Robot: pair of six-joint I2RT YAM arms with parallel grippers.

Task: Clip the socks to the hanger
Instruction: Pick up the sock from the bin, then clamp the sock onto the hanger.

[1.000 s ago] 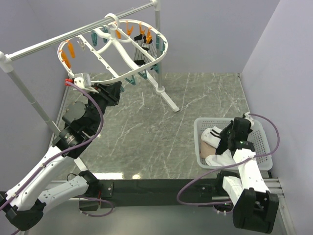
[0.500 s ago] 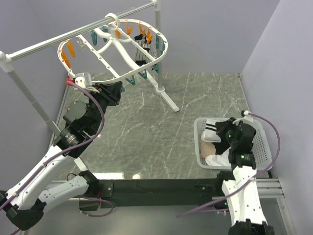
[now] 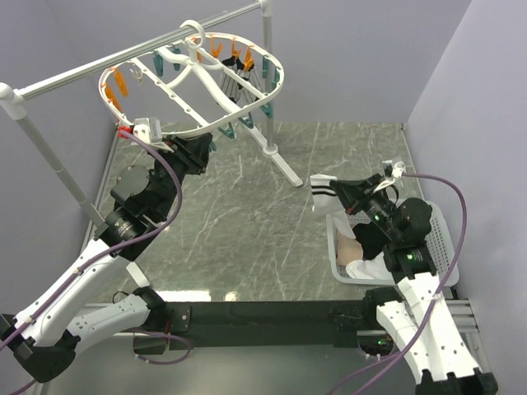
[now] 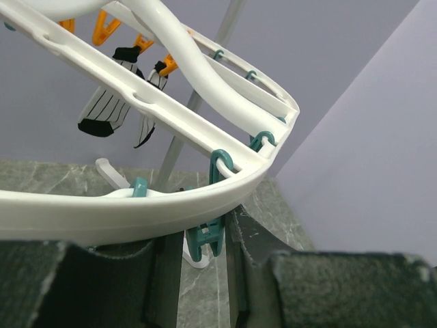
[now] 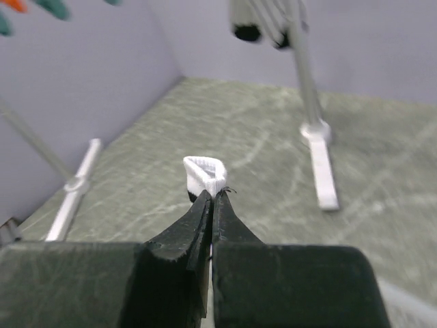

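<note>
Right tool (image 3: 341,191) clamped on white black-banded fabric sock (image 3: 322,192), aloft right of bench centre. Left tool (image 4: 203,254) straddles teal plastic clip (image 4: 205,236) under white oval plastic hanger (image 4: 136,198), far-left corner. Pinching or not: cannot tell. Best approach: carry cuff leftward, level with clip mouth.

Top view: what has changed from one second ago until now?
The right gripper rose out of the basket and swung left over the table; it now pinches a white sock. The left gripper crept up closer to the hanger rim. The basket and the rail stayed in place.
</note>
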